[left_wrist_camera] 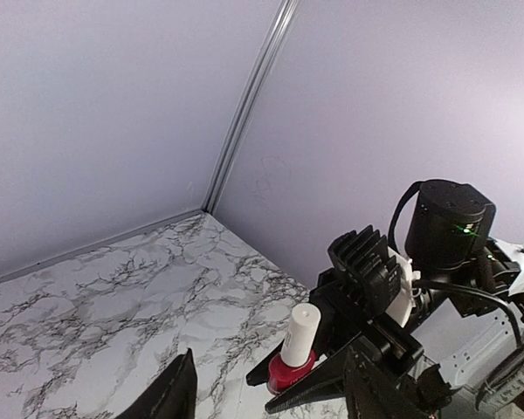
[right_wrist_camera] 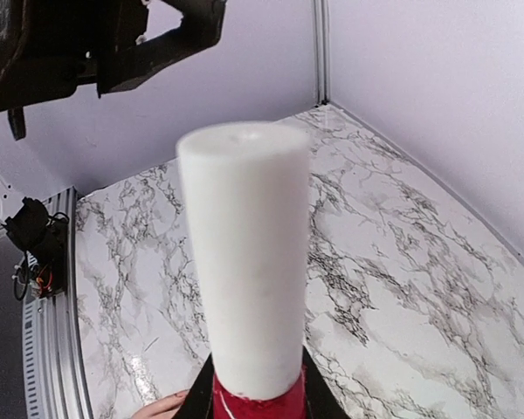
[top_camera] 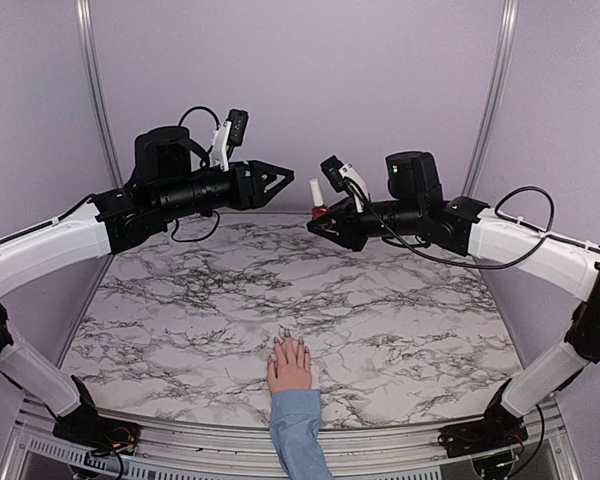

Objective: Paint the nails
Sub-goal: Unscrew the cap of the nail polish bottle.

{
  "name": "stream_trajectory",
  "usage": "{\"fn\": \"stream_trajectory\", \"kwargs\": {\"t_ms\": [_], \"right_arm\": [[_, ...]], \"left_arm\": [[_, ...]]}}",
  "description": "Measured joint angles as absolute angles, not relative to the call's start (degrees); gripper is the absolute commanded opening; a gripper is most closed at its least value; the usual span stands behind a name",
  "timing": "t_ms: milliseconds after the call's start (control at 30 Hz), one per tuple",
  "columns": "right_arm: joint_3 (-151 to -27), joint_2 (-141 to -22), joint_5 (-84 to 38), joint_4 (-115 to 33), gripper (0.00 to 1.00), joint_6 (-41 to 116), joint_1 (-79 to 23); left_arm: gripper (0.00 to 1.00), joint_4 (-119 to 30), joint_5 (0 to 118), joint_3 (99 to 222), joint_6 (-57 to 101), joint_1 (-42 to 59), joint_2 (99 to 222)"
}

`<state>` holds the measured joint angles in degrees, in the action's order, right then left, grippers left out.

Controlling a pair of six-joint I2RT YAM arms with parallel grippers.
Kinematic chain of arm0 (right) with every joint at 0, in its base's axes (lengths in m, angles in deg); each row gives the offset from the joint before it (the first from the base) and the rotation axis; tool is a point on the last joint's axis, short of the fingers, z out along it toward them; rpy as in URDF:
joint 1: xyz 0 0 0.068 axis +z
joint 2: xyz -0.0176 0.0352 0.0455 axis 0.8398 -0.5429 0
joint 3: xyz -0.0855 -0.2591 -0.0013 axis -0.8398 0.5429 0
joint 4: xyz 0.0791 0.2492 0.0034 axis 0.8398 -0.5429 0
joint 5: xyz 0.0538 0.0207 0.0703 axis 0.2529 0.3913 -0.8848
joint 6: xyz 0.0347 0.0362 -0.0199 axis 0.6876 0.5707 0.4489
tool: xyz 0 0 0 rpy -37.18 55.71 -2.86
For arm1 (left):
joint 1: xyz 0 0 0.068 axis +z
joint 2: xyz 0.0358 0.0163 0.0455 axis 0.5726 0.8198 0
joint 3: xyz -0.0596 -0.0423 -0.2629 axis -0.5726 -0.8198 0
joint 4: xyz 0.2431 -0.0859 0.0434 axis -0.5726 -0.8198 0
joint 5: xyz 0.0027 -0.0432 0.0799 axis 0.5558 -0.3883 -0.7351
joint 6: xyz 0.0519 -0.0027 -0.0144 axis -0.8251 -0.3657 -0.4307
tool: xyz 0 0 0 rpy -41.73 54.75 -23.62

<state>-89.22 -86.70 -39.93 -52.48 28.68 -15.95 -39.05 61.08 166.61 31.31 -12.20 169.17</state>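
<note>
At the near bench (top_camera: 180, 300) edge the pale pink hand (top_camera: 290, 368) lies flat, so the nails (top_camera: 289, 344) are offered upward. Far behind, the right hand (top_camera: 320, 222) is clamped on the polish bottle (left_wrist_camera: 292, 371), holding it upright. The left hand (top_camera: 283, 181), fingers (left_wrist_camera: 175, 393) apart and empty, hangs near its white cap (right_wrist_camera: 244, 262), probably to unscrew it.

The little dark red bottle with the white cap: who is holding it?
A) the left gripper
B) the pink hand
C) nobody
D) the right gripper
D: the right gripper clamps the small dark red polish bottle with a white cap at its base with its black fingers, while the left gripper is apart from it.
</note>
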Motion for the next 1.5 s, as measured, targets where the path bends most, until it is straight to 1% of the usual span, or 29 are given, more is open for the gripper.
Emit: {"fn": "stream_trajectory", "kwargs": {"t_ms": [133, 367, 533, 833, 900, 1133, 1267, 1500], "right_arm": [[-86.66, -84.54, -46.42, -49.69, 0.0, 28.46, -16.33], [-85.42, -82.37, -58.72, -44.38, 0.0, 28.2, -16.35], [-85.81, -83.33, -67.23, -43.81, 0.0, 28.22, -16.37], [-86.75, -84.58, -74.46, -43.76, 0.0, 28.61, -15.95], [-86.97, -84.69, -74.92, -43.79, 0.0, 28.59, -15.78], [-87.49, -84.73, -76.08, -44.03, 0.0, 28.35, -14.97], [-87.58, -84.73, -76.97, -44.18, 0.0, 28.2, -14.95], [-87.71, -84.73, -76.25, -44.18, 0.0, 28.61, -14.95]], "left_arm": [[0.6, -37.69, 70.11, 165.98, 30.13, -10.21, 167.33], [0.5, -36.84, 87.59, 166.5, 25.82, -10.23, 167.18], [0.45, -36.49, 93.76, 168.88, 23.64, -10.56, 168.29], [0.43, -36.29, 96.84, 170.35, 21.01, -12.37, 171.35], [0.41, -36.29, 97.04, 170.39, 20.62, -12.64, 171.85], [0.28, -36.27, 97.08, 170.68, 19.79, -13.49, 172.42], [0.17, -36.29, 96.82, 170.76, 19.24, -13.73, 172.44], [0.04, -36.36, 94.85, 170.85, 18.3, -13.86, 172.47]]}}
